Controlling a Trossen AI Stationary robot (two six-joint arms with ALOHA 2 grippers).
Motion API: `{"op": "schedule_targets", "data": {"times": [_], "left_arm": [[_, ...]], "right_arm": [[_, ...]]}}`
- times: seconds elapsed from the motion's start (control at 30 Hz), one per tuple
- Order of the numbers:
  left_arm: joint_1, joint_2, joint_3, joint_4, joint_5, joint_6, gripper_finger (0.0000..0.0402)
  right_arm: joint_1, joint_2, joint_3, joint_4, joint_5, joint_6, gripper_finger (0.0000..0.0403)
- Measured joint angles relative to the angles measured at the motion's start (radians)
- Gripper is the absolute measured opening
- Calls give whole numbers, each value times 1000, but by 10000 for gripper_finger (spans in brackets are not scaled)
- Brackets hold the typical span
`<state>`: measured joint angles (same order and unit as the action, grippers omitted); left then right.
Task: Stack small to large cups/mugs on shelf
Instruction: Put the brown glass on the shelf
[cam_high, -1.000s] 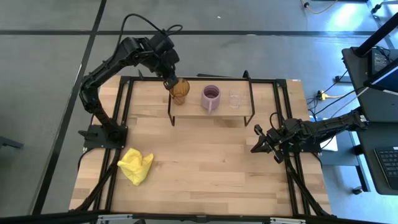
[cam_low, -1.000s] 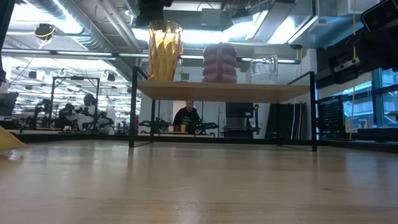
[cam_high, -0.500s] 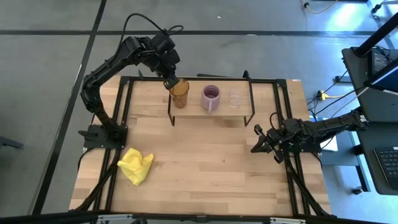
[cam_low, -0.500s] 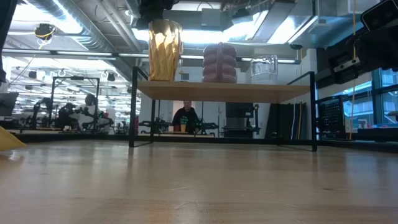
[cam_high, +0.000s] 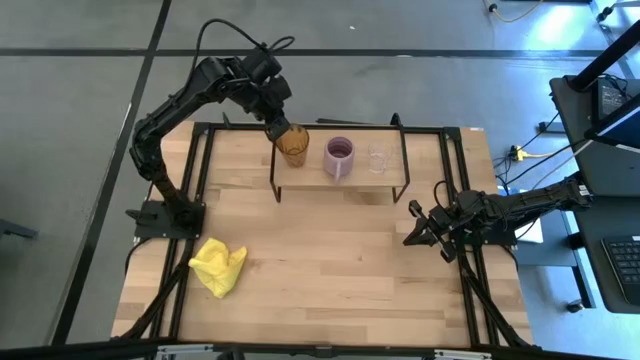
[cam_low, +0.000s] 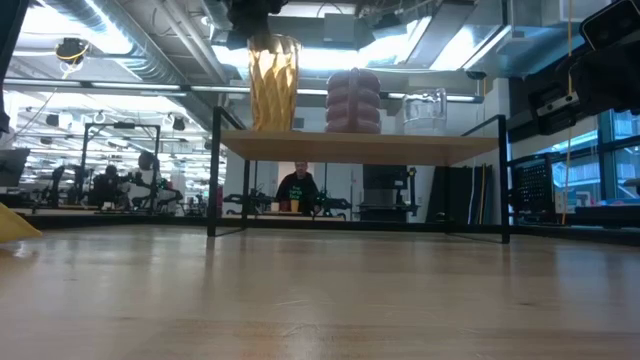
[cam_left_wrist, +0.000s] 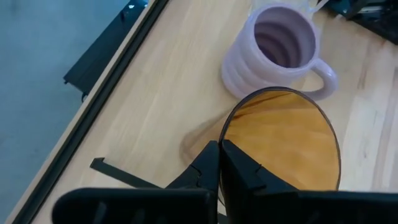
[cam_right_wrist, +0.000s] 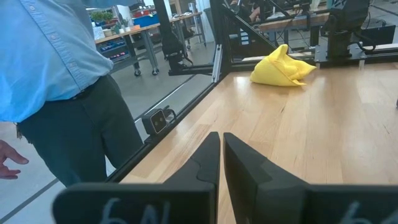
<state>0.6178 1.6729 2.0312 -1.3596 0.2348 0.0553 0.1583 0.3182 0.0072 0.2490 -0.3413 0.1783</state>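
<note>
The amber ribbed tumbler stands at the left end of the light-wood shelf, beside the purple mug and the small clear glass cup. In the low view the tumbler, mug and clear cup stand in a row on the shelf plank. My left gripper is shut on the tumbler from above. My right gripper waits shut and empty at the table's right edge. My left gripper pinches the tumbler's rim on the side away from the mug, one finger inside the tumbler and one outside. The fingers slant down from the far left. The tumbler stands upright with its base at the shelf plank.
A crumpled yellow cloth lies on the tabletop near the front left and shows in the right wrist view. A person in a blue shirt stands beside the table. The shelf's black wire legs stand on the tabletop.
My left gripper has moved a little toward the table's right, toward the purple mug, still shut on the tumbler. The tumbler has shifted along the shelf closer to the mug and stays upright.
</note>
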Motion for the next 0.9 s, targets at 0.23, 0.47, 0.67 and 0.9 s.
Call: {"op": "schedule_targets", "data": {"times": [0.23,0.47,0.67,0.9], "left_arm": [[-3,22,0,-6,20,2,9],[-5,20,0,13,19,7,18],[-5,17,0,10,19,2,31],[-5,9,0,6,18,0,43]], "right_arm": [[0,0,0,0,0,-1,23],[0,0,0,0,0,0,23],[0,0,0,0,0,-1,23],[0,0,0,0,0,0,23]]}}
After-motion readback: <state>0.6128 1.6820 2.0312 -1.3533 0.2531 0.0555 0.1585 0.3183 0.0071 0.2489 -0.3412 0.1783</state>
